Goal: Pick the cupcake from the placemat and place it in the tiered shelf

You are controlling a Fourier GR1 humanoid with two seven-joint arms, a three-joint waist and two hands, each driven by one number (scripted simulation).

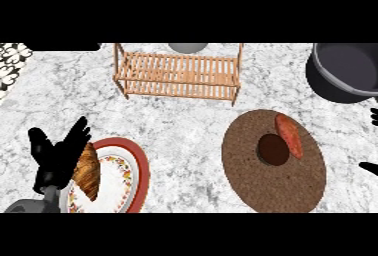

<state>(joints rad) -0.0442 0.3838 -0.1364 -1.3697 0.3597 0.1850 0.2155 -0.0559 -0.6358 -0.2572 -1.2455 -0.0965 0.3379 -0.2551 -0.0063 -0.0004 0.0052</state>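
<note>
Right hand (371,167) barely shows at right edge; grip state unclear. Left hand (55,152) rests open. Approach cupcake (273,149) on placemat (280,187) from above, avoiding the sweet potato (289,135).

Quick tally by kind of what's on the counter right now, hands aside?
Food items: 3: cupcake, sweet potato, croissant
Plates: 1: plate
Placemats: 1: placemat
Shelves: 1: tiered shelf
Pots: 1: pot
Bowls: 1: grey bowl
Total: 8

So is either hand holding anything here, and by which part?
Nothing is held. The left hand is open, fingers up, beside the plate. Of the right hand only fingertips show at the edge, apart from the cupcake on the placemat.
</note>
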